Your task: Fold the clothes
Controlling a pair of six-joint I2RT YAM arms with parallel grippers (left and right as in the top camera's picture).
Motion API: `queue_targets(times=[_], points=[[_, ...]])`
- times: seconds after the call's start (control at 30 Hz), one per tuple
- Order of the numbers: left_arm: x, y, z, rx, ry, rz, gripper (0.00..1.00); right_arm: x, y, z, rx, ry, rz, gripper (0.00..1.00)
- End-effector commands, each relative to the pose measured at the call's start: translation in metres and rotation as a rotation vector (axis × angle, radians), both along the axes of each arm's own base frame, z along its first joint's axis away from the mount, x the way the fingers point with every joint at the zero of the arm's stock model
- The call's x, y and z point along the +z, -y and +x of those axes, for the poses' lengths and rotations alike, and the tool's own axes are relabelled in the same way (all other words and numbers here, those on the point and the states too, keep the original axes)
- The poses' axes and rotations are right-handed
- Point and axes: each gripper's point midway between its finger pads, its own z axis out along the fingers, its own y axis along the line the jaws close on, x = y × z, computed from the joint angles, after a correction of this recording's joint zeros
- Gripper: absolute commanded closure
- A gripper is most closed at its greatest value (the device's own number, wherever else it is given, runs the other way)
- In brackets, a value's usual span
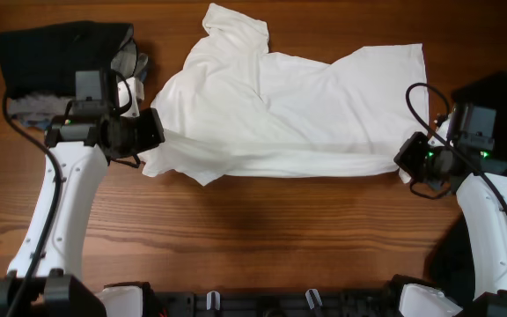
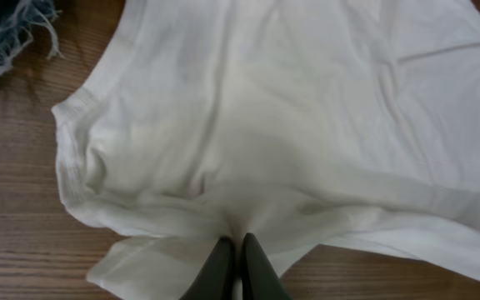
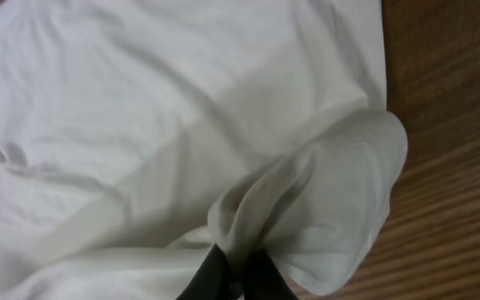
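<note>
Left gripper [image 1: 159, 134] and right gripper [image 1: 401, 164] pinch opposite ends of the rumpled white fabric T-shirt's [image 1: 280, 101] near edge; its first fold is not yet made.

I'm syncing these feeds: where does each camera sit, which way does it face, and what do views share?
Overhead: fixed above the table, looking down on the white T-shirt; left arm and right arm show, left end effector and right end effector at the shirt's near edge.
Left wrist: on the left arm, looking along its shut fingers across the shirt; frayed denim top left.
Right wrist: on the right arm, facing bunched shirt fabric pinched in its fingers.
Shared: shirt and table in all three.
</note>
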Motion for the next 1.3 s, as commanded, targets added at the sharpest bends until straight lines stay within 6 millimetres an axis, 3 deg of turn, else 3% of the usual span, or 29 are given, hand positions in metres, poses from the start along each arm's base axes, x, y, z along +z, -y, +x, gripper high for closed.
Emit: queue_targets(times=[0.0,0.2,0.4,0.43,0.47,0.5,0.57,0.67,0.8,0.9,0.97,1.07,1.17,1.27], points=[[-0.010,-0.016,0.017,0.067,0.014,0.071,0.96,-0.009,0.006,0.012,-0.052,-0.004,0.011,0.92],[-0.018,-0.015,0.052,0.066,0.099,0.070,0.96,-0.022,0.012,0.039,-0.049,0.045,0.004,0.92],[-0.037,-0.016,0.074,0.068,0.118,0.070,0.96,-0.027,0.014,0.048,-0.068,0.056,0.010,0.90],[-0.041,-0.016,0.076,0.067,0.116,0.069,0.96,-0.030,0.014,0.048,-0.072,0.051,0.014,0.86],[-0.044,-0.015,0.078,0.065,0.116,0.066,0.94,-0.031,0.014,0.050,-0.067,0.053,0.012,0.66],[-0.043,-0.013,0.081,0.060,0.128,0.055,0.68,-0.031,0.014,0.053,-0.057,0.063,0.005,0.50],[-0.041,-0.012,0.082,0.055,0.137,0.050,0.33,-0.028,0.016,0.057,0.028,0.098,-0.045,0.37],[-0.044,-0.012,0.061,-0.003,0.073,0.077,0.25,-0.025,0.013,0.046,0.054,0.068,-0.048,0.36],[-0.047,0.001,0.019,-0.035,-0.081,0.013,0.29,-0.017,-0.001,0.018,0.083,0.006,0.001,0.34],[-0.065,0.009,-0.007,-0.061,-0.184,0.020,0.29,-0.036,-0.002,-0.015,0.065,-0.149,0.009,0.20],[-0.084,0.005,-0.013,-0.041,-0.207,0.056,0.14,-0.049,0.007,-0.026,0.017,-0.213,-0.034,0.12],[-0.121,-0.004,-0.016,-0.001,-0.217,0.082,0.06,-0.077,0.016,-0.021,-0.026,-0.227,-0.062,0.08],[-0.138,-0.007,-0.009,0.007,-0.215,0.081,0.08,-0.088,0.017,-0.016,-0.037,-0.233,-0.054,0.08],[-0.151,-0.007,-0.006,0.006,-0.226,0.081,0.26,-0.089,0.017,-0.014,-0.039,-0.229,-0.055,0.07]])
